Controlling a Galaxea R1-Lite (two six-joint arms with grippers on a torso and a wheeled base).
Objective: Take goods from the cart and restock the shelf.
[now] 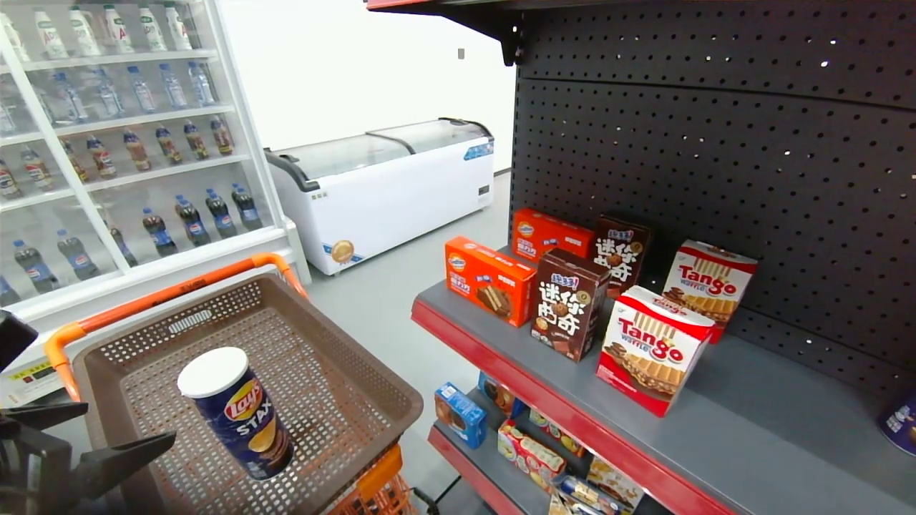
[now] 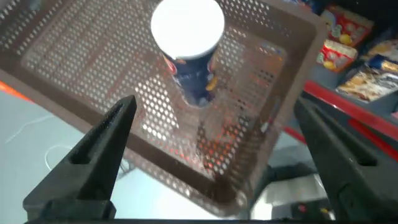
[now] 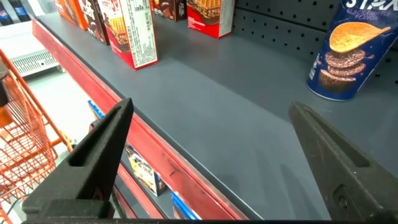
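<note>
A blue chips can (image 1: 236, 415) with a white lid stands upright in the brown perforated cart basket (image 1: 358, 357). My left gripper (image 1: 129, 422) hovers open at the basket's near left corner, short of the can and not touching it. Seen from the left wrist, the can (image 2: 189, 50) is beyond the spread fingers (image 2: 106, 143). My right gripper (image 3: 211, 109) is open and holds nothing above the grey shelf board (image 3: 205, 106). A second blue chips can (image 3: 342, 53) stands on that shelf by the pegboard, also visible at the far right edge (image 1: 902, 425).
Orange, brown and red-white snack boxes (image 1: 572, 300) stand in rows on the shelf's left half, with bare board to their right (image 1: 773, 422). More goods fill the lower shelf (image 1: 529, 450). A drinks cooler (image 1: 122, 143) and chest freezer (image 1: 386, 186) stand behind the cart.
</note>
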